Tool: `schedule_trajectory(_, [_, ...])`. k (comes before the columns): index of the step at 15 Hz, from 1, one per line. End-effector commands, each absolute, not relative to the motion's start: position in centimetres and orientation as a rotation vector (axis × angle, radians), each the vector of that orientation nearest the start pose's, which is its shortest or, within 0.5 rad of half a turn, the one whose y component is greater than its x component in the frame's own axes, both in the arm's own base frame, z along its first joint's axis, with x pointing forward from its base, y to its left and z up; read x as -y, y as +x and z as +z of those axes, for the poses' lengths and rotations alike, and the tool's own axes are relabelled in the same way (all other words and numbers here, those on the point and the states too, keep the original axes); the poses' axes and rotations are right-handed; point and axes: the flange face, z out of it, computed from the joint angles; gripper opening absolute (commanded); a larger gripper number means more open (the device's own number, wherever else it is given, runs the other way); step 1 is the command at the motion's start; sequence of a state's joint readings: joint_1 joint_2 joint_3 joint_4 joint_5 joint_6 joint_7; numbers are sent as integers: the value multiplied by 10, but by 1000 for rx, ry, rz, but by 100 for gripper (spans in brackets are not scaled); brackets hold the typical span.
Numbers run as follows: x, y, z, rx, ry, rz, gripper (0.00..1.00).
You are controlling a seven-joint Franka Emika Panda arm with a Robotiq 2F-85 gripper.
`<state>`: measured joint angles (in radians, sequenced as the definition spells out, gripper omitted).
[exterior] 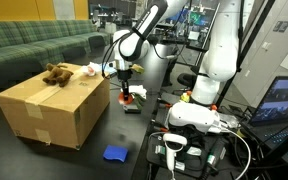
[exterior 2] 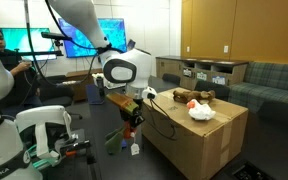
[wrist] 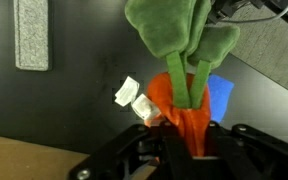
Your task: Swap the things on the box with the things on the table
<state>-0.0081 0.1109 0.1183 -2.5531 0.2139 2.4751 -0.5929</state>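
Looking along the wrist view, you see the gripper (wrist: 189, 135) clamped on the orange body of the plush carrot (wrist: 162, 95), whose green leaves point away from the jaws, over the black table (wrist: 84, 110). Beyond the carrot, a blue item (wrist: 221, 95) and a grey pad (wrist: 31, 35) lie on the table. In both exterior views the box (exterior: 44, 110) stands beside the gripper, apart from it, carrying a brown plush toy (exterior: 56, 72) and a white item (exterior: 89, 70).

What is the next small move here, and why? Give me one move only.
Probably raise the end effector, shut on the plush carrot, straight up: the carrot hangs beside the box, below its top, so it likely needs height before moving over it.
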Motion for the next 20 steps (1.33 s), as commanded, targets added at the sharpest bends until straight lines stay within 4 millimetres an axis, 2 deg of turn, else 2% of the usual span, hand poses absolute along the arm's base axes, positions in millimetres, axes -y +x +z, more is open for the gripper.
schedule_trajectory(1, [-33,398,201,662,-2952,64,4])
schedule_trajectory(5, [-22,368,186,550,-3024,-110,4])
schedule_trajectory(6, [-25,390,178,523,-3028,-138,4])
schedule_trajectory(7, [-27,386,176,505,-3039,-174,4])
schedule_trajectory(9, [-36,387,172,498,-3052,-232,4])
schedule_trajectory(13, [-60,379,147,483,-3085,-303,4])
schedule_trajectory(17, [-94,358,124,406,-3099,-261,4])
schedule_trajectory(20, [-117,344,116,360,-3104,-233,4])
